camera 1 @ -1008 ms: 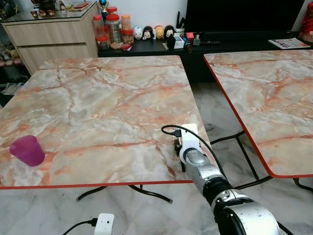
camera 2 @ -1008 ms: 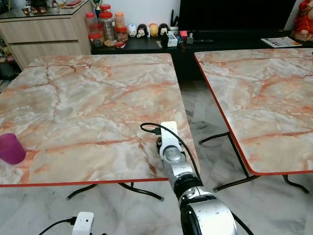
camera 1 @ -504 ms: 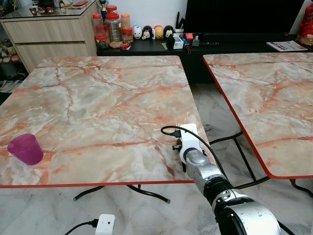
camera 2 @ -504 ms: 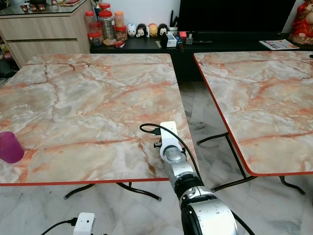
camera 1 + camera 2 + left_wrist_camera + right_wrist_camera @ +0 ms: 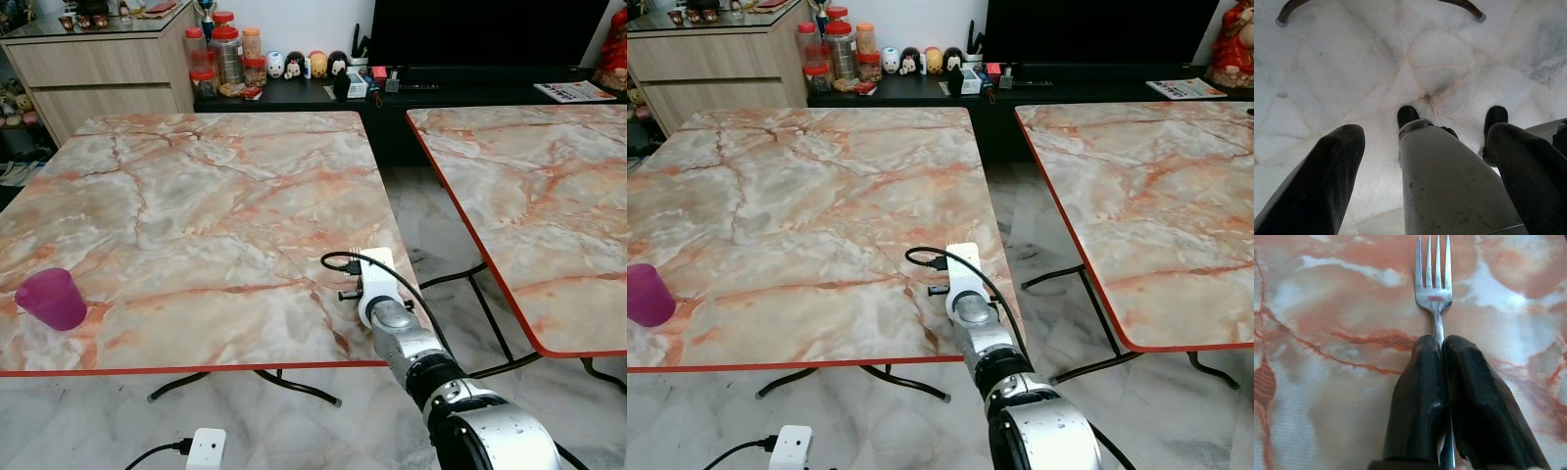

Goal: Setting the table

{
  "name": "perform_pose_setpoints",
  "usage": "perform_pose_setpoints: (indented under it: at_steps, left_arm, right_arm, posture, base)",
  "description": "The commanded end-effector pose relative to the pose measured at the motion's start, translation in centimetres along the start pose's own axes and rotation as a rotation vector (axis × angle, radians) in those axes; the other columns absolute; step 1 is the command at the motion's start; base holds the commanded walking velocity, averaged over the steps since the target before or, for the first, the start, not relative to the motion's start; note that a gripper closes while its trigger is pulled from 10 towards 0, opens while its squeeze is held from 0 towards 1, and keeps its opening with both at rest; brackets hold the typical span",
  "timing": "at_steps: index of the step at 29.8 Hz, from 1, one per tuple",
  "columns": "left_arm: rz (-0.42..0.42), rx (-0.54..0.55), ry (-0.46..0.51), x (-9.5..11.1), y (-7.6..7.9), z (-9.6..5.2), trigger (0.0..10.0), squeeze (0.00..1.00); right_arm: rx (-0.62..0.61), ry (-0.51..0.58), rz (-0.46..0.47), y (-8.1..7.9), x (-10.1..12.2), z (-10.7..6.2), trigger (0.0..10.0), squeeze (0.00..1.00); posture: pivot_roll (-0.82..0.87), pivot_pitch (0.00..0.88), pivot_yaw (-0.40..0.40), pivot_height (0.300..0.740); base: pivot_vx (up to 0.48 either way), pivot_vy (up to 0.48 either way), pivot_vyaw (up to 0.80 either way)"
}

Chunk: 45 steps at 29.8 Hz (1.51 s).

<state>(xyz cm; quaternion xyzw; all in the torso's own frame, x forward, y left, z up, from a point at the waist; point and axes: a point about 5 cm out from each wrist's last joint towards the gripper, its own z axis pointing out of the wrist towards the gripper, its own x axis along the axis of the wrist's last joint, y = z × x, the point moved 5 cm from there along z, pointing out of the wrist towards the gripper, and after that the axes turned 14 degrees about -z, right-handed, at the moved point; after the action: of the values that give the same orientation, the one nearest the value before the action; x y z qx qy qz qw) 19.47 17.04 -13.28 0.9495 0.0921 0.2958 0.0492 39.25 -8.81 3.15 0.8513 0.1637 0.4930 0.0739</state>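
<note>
Right wrist view gives the closest look: the right claw (image 5: 1442,350) has its two black fingers (image 5: 1418,391) pressed together on the handle of a metal fork (image 5: 1434,281). The fork's tines point away from the wrist, and its head lies flat over the marble-patterned desk (image 5: 1327,308); whether it touches the surface cannot be told.

From the head camera, the right arm (image 5: 411,343) reaches forward over the near right corner of the red-edged desk (image 5: 196,196), with a black cable looping off the white wrist housing. The fork tines (image 5: 353,252) just peek out beyond that housing, near the desk's right edge. A purple cup (image 5: 52,299) stands upright at the near left edge of the same desk, well apart from the fork. A second marble desk (image 5: 529,196) stands to the right, with a strip of floor between the two.

Left wrist view looks down at the pale tiled floor (image 5: 1327,73). The left claw (image 5: 1430,142) hangs idle with its fingers spread wide apart, and the robot's grey leg (image 5: 1449,186) shows between them.
</note>
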Motion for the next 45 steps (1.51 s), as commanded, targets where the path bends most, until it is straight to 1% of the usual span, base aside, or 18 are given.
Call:
perform_pose_setpoints:
  at_steps: [1, 4, 5, 6, 7, 8, 11, 13, 16, 20, 22, 24, 28, 34, 45]
  left_arm:
    - [0.007, 0.002, -0.018, -0.2, -0.3, 0.0, 10.0, 0.00]
    - [0.020, 0.008, -0.015, 0.0, -0.4, 0.0, 10.0, 0.00]
    - [0.022, 0.014, -0.011, 0.1, -0.5, 0.0, 10.0, 0.00]
    - [0.019, 0.016, -0.010, 0.1, -0.6, 0.0, 10.0, 0.00]
    - [0.015, 0.018, -0.002, 0.3, -0.6, 0.0, 10.0, 0.00]
    - [0.013, 0.019, 0.003, 0.4, -0.6, 0.0, 10.0, 0.00]
    - [0.017, 0.038, 0.008, 0.6, -0.9, 0.0, 10.0, 0.00]
    - [0.024, 0.047, 0.009, 0.6, -1.0, 0.0, 10.0, 0.00]
    - [0.036, 0.053, 0.007, 0.6, -1.0, 0.0, 10.0, 0.00]
    - [0.033, 0.055, 0.016, 0.8, -0.9, 0.1, 10.0, 0.00]
    - [0.043, 0.051, 0.024, 0.9, -0.7, 0.1, 10.0, 0.00]
    - [0.050, 0.052, 0.028, 1.0, -0.7, 0.1, 10.0, 0.00]
    - [0.051, 0.066, 0.030, 1.1, -0.8, 0.1, 10.0, 0.00]
    - [0.045, 0.066, 0.027, 1.0, -0.8, 0.1, 10.0, 0.00]
    - [0.039, 0.073, 0.018, 0.5, -1.0, 0.0, 10.0, 0.00]
  right_arm:
    - [0.002, -0.013, 0.022, -0.2, -0.5, 0.0, 0.0, 0.00]
    - [0.002, 0.035, 0.027, -0.2, 0.3, -0.1, 0.0, 0.00]
    - [-0.001, 0.128, 0.052, -0.2, 2.1, -0.2, 2.3, 0.00]
    - [-0.004, 0.163, 0.057, -0.2, 2.7, -0.3, 2.3, 0.00]
    - [-0.008, 0.235, 0.057, -0.1, 4.1, -0.6, 10.0, 0.00]
    - [-0.011, 0.281, 0.056, -0.1, 4.9, -0.8, 10.0, 0.00]
    - [-0.008, 0.473, 0.080, -0.1, 8.1, -2.2, 10.0, 0.00]
    - [-0.001, 0.560, 0.064, -0.2, 9.3, -3.0, 10.0, 0.00]
    - [-0.011, 0.642, 0.040, 0.0, 9.6, -3.9, 10.0, 0.00]
    - [-0.024, 0.681, 0.041, 0.3, 9.0, -4.5, 10.0, 0.00]
    - [-0.037, 0.695, 0.054, 0.6, 8.5, -4.9, 10.0, 0.00]
    - [-0.040, 0.697, 0.044, 0.7, 8.4, -5.0, 10.0, 0.00]
    - [-0.051, 0.704, 0.039, 0.9, 8.3, -5.2, 10.0, 0.00]
    - [-0.065, 0.725, 0.031, 1.4, 8.9, -5.4, 10.0, 0.00]
    - [-0.079, 0.719, 0.035, 1.7, 8.9, -5.5, 10.0, 0.00]
  posture:
    - [0.00, 0.000, 0.010, 0.740]
    - [0.00, 0.000, 0.016, 0.740]
    - [0.00, 0.000, 0.019, 0.740]
    - [0.00, 0.000, 0.022, 0.740]
    - [0.00, 0.000, 0.025, 0.740]
    - [0.00, 0.000, 0.025, 0.740]
    - [-0.01, 0.000, 0.031, 0.740]
    - [-0.01, 0.000, 0.033, 0.740]
    - [-0.01, 0.000, 0.036, 0.740]
    - [-0.01, 0.000, 0.039, 0.740]
    - [-0.02, 0.000, 0.040, 0.740]
    - [-0.02, 0.000, 0.041, 0.740]
    - [-0.03, 0.000, 0.044, 0.740]
    - [-0.03, 0.000, 0.046, 0.740]
    - [-0.04, 0.000, 0.047, 0.740]
  base:
    - [0.000, 0.000, 0.00]
    - [0.000, 0.000, 0.00]
    - [0.000, 0.000, 0.00]
    - [0.000, 0.000, 0.00]
    - [0.000, 0.000, 0.00]
    - [0.000, 0.000, 0.00]
    - [0.000, 0.000, 0.00]
    - [0.000, 0.000, 0.00]
    - [0.000, 0.000, 0.00]
    - [0.000, 0.000, 0.00]
    - [0.000, 0.000, 0.00]
    - [0.000, 0.000, 0.00]
    - [0.000, -0.465, 0.00]
    - [0.000, -0.480, 0.00]
    - [0.000, -0.480, 0.00]
